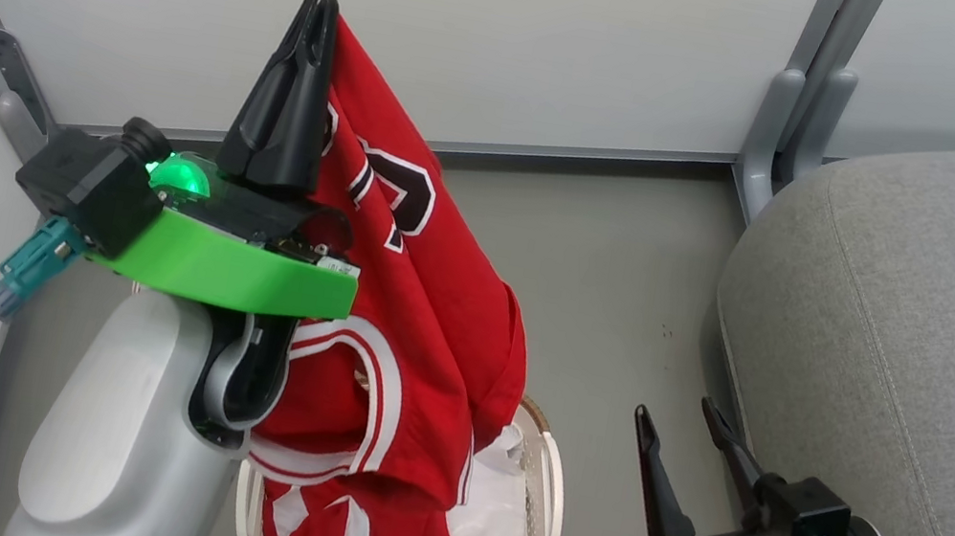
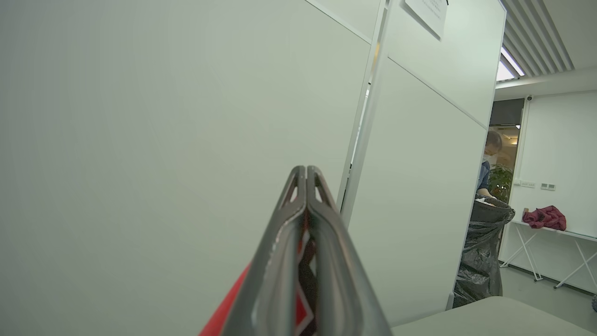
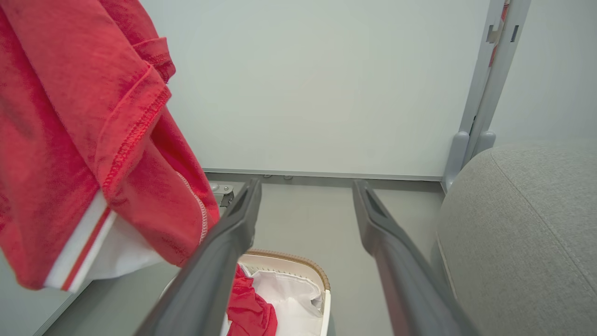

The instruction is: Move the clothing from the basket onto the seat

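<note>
While the left claw point(image 1: 322, 1) pinches it, clothing point(image 1: 443, 301) hangs over basket point(image 1: 544, 491)

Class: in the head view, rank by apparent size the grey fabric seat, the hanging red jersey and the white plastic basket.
Largest: grey fabric seat
Red white-trimmed jersey, nearer the camera
White perforated plastic basket, mostly covered

Left gripper point(image 2: 306, 170) clamped on red clothing point(image 2: 217, 325), pale partition panels point(image 2: 186, 116) behind, person point(image 2: 487, 158) far right
</note>
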You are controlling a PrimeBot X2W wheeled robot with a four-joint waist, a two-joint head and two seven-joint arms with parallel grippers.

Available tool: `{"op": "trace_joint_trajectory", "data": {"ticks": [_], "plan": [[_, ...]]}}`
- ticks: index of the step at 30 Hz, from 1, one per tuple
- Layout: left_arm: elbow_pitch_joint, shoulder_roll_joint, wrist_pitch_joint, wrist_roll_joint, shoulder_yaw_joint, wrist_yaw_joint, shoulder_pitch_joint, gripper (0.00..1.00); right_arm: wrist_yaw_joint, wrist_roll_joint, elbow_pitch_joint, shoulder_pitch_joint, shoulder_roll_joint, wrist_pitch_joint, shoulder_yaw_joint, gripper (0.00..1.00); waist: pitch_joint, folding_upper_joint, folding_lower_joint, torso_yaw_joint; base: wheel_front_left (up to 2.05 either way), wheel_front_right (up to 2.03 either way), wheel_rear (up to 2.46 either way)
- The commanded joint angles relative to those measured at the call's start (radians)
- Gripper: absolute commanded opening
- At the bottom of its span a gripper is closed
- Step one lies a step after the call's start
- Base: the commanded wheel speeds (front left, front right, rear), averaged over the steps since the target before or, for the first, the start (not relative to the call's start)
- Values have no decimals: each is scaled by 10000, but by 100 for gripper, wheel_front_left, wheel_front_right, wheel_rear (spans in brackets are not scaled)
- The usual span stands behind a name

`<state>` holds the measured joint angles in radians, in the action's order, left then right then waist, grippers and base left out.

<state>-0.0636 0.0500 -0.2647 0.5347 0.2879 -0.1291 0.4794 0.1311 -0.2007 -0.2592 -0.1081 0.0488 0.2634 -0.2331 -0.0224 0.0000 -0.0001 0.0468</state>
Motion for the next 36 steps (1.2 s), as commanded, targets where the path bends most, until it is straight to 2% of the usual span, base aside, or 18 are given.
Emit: {"op": "trace_joint_trajectory", "data": {"ticks": [1, 7, 16, 21, 28, 34, 35, 36], "plan": [[76, 16, 5, 157, 36, -26, -194, 0, -7, 1, -3, 152, 40, 19, -111, 100, 54, 0, 1, -39, 0, 0, 0], [45, 15, 5, 265, 267, -26, -329, 0, -8, -251, 243, -487, 117, 21, -1104, 100, 70, 0, 1, -119, 0, 0, 0], [-75, 18, 5, 451, 639, -26, -259, 0, -8, -1000, 786, -2812, 449, 19, -3664, 100, -51, 0, 1, -218, 0, 0, 0], [-91, 17, 5, 552, 934, -26, -154, 0, -8, -881, 131, -3784, 294, 19, -4242, 100, -147, 0, 1, -383, 0, 0, 0], [-6, 20, 5, 741, 1419, -26, -28, 0, -8, -744, -1121, -4364, 84, 19, -4773, 100, -246, 0, 1, -669, 0, 0, 0], [5, 18, 5, 951, 1811, -26, -11, 0, -8, -1444, -1991, -4453, 37, 19, -5332, 100, -258, 0, 1, -892, 0, 0, 0], [-4, 19, 5, 976, 1829, -26, -20, 0, -8, -1597, -2116, -4452, 46, 19, -5444, 46, -268, 0, 1, -911, 0, 0, 0], [-18, 18, 5, 996, 1849, -26, -31, 0, -8, -1723, -2185, -4457, 42, 21, -5515, 0, -278, 0, 1, -922, 0, 0, 0]]}}
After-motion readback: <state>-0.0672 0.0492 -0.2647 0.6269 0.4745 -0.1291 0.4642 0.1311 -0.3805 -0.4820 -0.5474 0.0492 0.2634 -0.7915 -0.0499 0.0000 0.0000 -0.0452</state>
